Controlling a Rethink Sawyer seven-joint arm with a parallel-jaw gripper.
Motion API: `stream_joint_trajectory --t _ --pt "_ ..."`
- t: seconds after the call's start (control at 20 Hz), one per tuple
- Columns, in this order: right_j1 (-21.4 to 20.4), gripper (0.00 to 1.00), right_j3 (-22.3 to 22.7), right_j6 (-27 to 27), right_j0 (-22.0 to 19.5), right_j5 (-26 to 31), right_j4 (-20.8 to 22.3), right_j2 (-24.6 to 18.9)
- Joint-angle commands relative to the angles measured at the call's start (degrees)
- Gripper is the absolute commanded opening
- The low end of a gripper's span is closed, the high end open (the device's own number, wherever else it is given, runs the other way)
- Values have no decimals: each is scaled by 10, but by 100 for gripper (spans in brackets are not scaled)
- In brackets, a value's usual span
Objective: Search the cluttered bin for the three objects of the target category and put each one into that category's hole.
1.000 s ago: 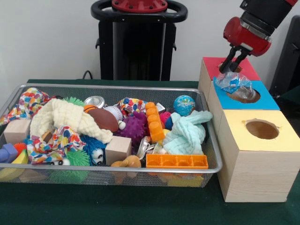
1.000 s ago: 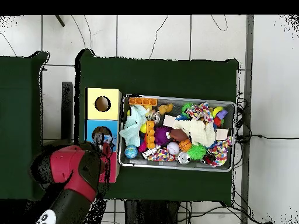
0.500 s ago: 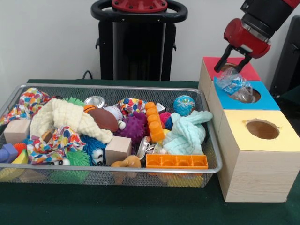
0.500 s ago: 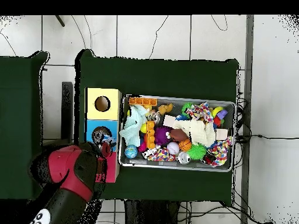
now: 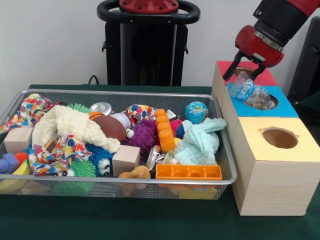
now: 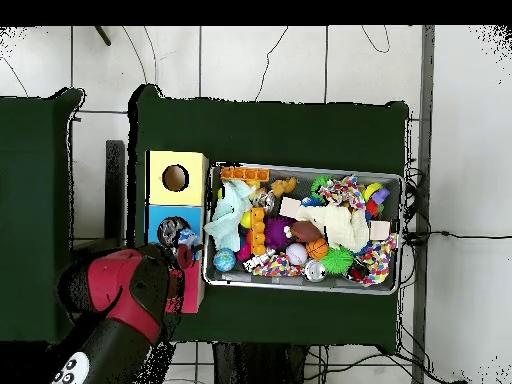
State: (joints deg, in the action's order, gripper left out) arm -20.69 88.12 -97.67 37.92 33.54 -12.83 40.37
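A crumpled clear plastic bottle [image 5: 250, 92] with a blue label lies tilted over the hole of the blue box [image 5: 282, 108], partly sunk into it. My gripper [image 5: 243, 73] hangs just above the bottle's upper end, open, its fingers spread wide on either side and holding nothing. From overhead the bottle [image 6: 177, 235] covers the blue box's hole, and the gripper [image 6: 181, 254] sits beside it at the tip of the red arm. The wire mesh bin [image 5: 125, 93] is packed with toys, cloths, balls and blocks.
Three wooden boxes stand in a row right of the bin: red top [image 5: 264, 77] at the back, blue in the middle, yellow [image 5: 302, 149] in front with an open round hole [image 5: 279, 137]. A metal can [image 5: 100, 108] and an orange tray [image 5: 188, 172] lie in the bin.
The gripper has opened, let go of the bottle and sunk a little, drifting left. The bottle has settled onto the blue box's hole.
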Motion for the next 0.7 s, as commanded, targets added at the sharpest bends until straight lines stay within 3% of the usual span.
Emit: stream_joint_trajectory --t 0.05,0.45,0.7 --pt "37 100 23 -139 -22 -41 4 -40" --pt "15 100 39 -104 -40 -28 9 -65" --pt "7 100 40 -73 -60 12 12 -89"
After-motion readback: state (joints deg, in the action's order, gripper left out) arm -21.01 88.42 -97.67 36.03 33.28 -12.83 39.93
